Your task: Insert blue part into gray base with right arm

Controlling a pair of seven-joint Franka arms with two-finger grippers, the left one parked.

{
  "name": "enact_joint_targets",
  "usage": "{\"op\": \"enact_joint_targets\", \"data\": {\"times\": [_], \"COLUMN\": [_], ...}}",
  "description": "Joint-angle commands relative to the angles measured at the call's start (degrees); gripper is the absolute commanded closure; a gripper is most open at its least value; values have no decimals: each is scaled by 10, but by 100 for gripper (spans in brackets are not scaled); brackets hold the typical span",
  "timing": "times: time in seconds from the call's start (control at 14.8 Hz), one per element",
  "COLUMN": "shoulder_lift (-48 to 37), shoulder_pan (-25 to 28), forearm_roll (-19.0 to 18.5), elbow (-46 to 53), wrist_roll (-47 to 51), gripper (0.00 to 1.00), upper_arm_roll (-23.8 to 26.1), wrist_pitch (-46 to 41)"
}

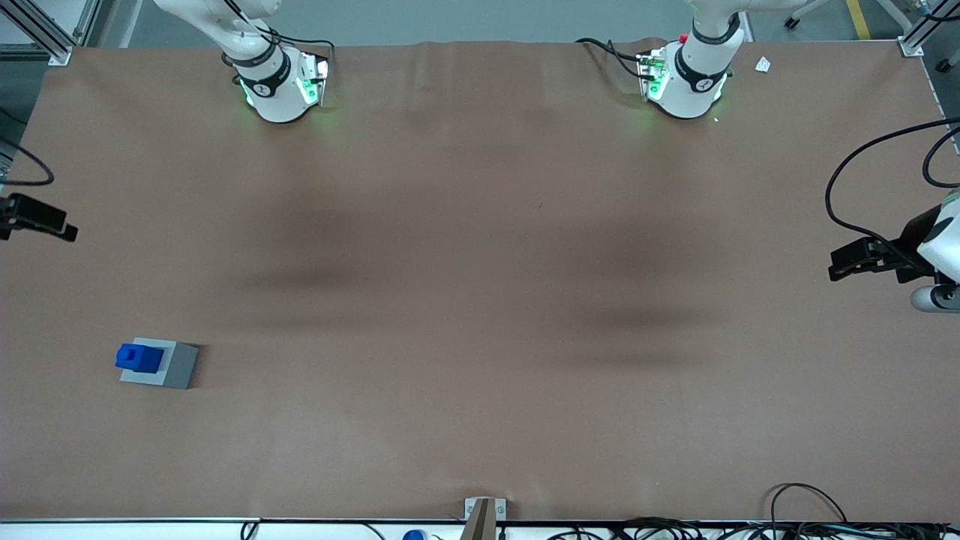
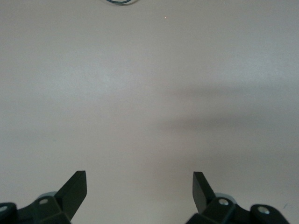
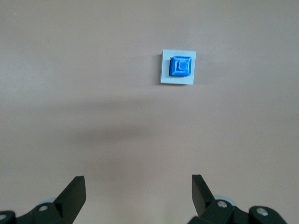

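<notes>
The blue part (image 1: 139,358) sits on top of the gray base (image 1: 174,367), toward the working arm's end of the table and near the front camera. In the right wrist view the blue part (image 3: 180,66) lies within the base's light top face (image 3: 165,77), off-centre toward one edge. My right gripper (image 3: 138,186) is open and empty, high above the brown table and well apart from the base. In the front view the gripper (image 1: 45,219) shows at the picture's edge, farther from the front camera than the base.
The two arm bases (image 1: 281,86) (image 1: 686,82) stand at the table's back edge. A small white scrap (image 1: 763,65) lies beside the parked arm's base. A metal bracket (image 1: 484,511) and cables (image 1: 806,510) line the front edge.
</notes>
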Motion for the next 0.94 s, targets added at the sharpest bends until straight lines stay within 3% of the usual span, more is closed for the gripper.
{"op": "enact_joint_targets", "data": {"times": [0.0, 0.27, 0.88], "shoulder_lift": [-93, -122, -124], "shoulder_pan": [9, 36, 40], "forearm_roll": [-14, -43, -40], "elbow": [-118, -144, -146], "wrist_roll": [1, 1, 4], "gripper": [0, 0, 0], "upper_arm_roll": [0, 1, -1], "wrist_pitch": [38, 49, 54]}}
